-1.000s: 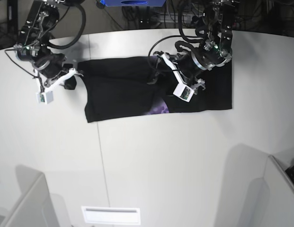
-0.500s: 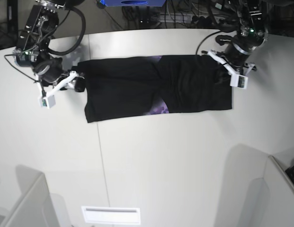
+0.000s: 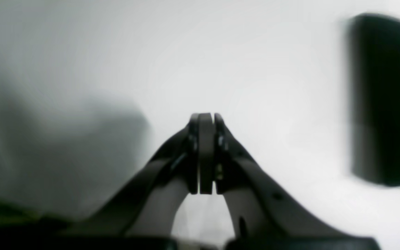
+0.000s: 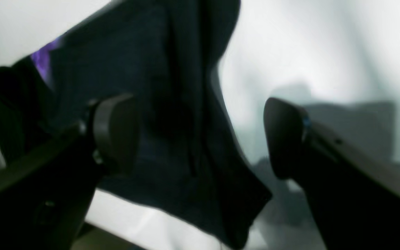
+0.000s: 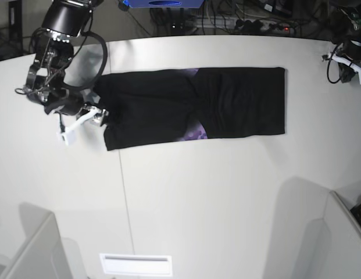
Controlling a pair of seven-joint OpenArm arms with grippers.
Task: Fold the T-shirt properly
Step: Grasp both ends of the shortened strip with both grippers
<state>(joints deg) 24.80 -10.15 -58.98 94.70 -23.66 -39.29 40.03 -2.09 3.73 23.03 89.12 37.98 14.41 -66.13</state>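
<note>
The black T-shirt [image 5: 238, 102] lies flat on the white table [image 5: 197, 197] as a long folded rectangle, with a bit of purple print [image 5: 196, 134] showing at its middle. My right gripper [image 5: 103, 118] is at the shirt's left end. In the right wrist view this gripper [image 4: 200, 135] is open, with the shirt's black edge [image 4: 172, 104] lying between and below the two fingers. My left gripper [image 3: 205, 119] is shut and empty over bare table, with the shirt [image 3: 387, 100] off to its left. In the base view the left arm [image 5: 347, 57] is at the far right edge, well clear of the shirt.
Grey partitions stand at the front left [image 5: 35, 253] and front right [image 5: 337, 232]. A white slotted plate [image 5: 135, 264] lies at the front edge. Cables and a blue box [image 5: 163, 3] sit behind the table.
My left arm has drawn back from over the shirt's middle to the far right edge of the table. My right gripper has shifted a little forward along the shirt's left end.
</note>
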